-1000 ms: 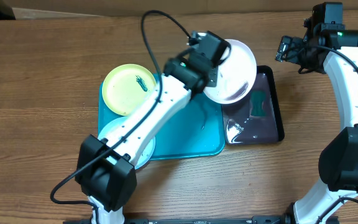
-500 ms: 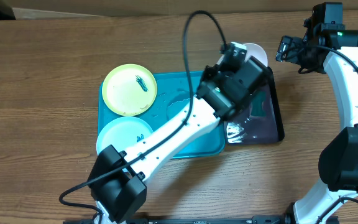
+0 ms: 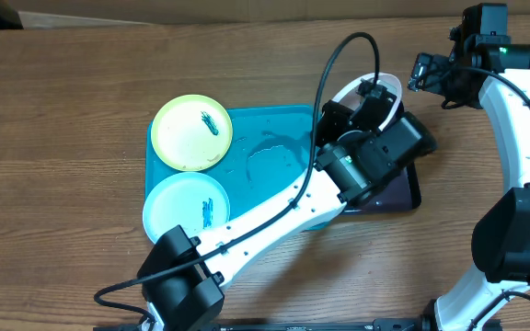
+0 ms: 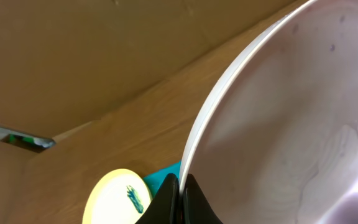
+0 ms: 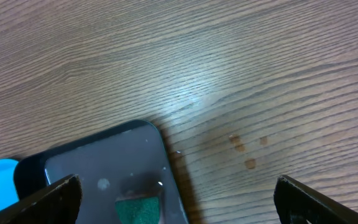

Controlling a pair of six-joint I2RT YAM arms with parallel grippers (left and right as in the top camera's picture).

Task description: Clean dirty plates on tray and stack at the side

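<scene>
While tray holds 2 plates (yellow-green, blue), white plate gripped

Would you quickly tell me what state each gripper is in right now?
Left gripper: closed on the rim of the white plate.
Right gripper: open, holding nothing.

Light was even and bright; glare sheened the brown wood-grain surface; the near white round plastic plate looked blurred.

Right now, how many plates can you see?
3. Yellow-green plate on the tray's far-left corner; pale blue plate on its near-left corner; white plate gripped at its rim by the left end effector.
</scene>
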